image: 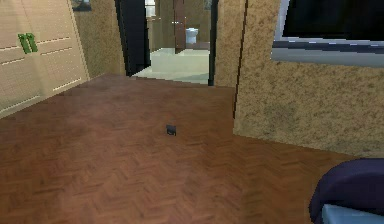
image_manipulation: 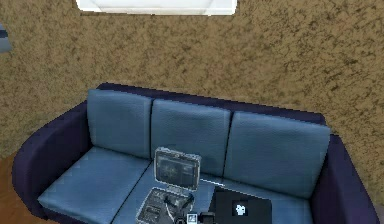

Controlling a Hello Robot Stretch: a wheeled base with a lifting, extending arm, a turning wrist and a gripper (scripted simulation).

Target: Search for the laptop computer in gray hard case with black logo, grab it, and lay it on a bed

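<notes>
A gray hard-cased laptop (image_manipulation: 174, 168) stands half open on the middle seat of a blue sofa (image_manipulation: 120, 125) with dark purple arms. Right of it on the same sofa lies a black laptop (image_manipulation: 241, 208) with a pale logo. My gripper (image_manipulation: 168, 207) shows as a dark body low in the arm side view, over the gray laptop's base, with a small white marked square (image_manipulation: 205, 216) in its middle. Because the laptop rests on the cushion behind the gripper, I cannot tell whether it holds anything.
In the forward view a wooden floor (image: 110, 150) runs to an open doorway (image: 180, 40) into a lit room. Cream panelled doors (image: 40, 55) stand at the left. A small dark object (image: 171, 129) lies on the floor. A screen (image: 330, 25) hangs on the speckled wall; the sofa's arm (image: 350, 185) is bottom right.
</notes>
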